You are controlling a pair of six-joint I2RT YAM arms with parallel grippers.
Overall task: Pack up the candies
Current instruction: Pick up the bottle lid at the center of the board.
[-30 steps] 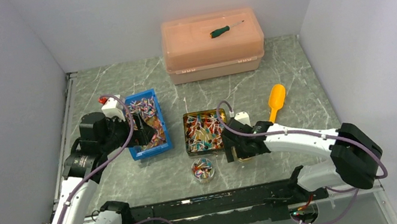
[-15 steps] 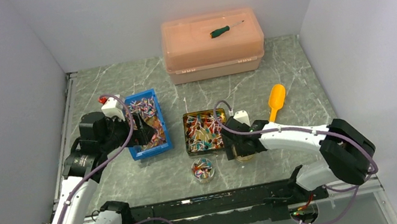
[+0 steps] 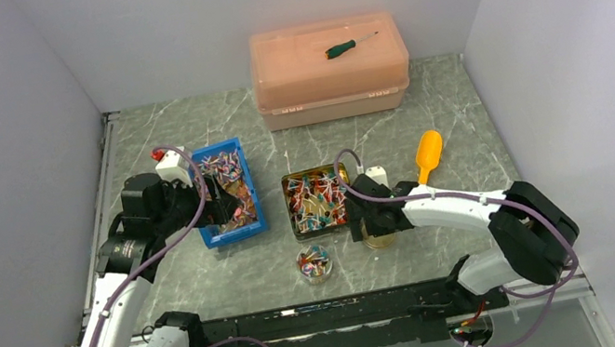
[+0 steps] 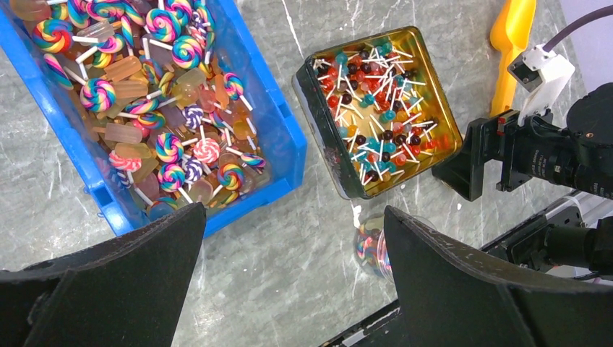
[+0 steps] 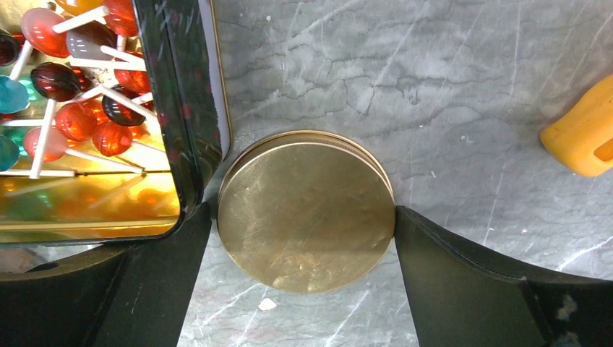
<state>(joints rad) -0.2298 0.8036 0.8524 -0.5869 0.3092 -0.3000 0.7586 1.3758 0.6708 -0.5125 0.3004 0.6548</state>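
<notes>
The candies are lollipops. Swirl lollipops fill a blue bin [image 3: 246, 224] [image 4: 285, 137], round ones on white sticks fill a gold rectangular tin [image 3: 289, 181] [image 4: 442, 108], and some fill a small clear round jar [image 3: 314, 264] [image 4: 370, 246] in front. My left gripper [image 3: 229, 207] [image 4: 293, 213] is open and empty above the bin's near end. My right gripper [image 3: 375, 223] [image 5: 302, 217] is open around a round gold lid [image 5: 307, 210], one finger on either side, just right of the tin's near corner [image 5: 184, 108].
An orange scoop [image 3: 426, 156] [image 5: 582, 137] lies right of the tin. A large orange lidded box [image 3: 331, 85] stands at the back with a green-handled screwdriver [image 3: 348, 46] on top. Walls close both sides.
My right gripper has shifted slightly away from me along the tin's right side, with the gold lid between its fingers. The left arm has hardly moved.
</notes>
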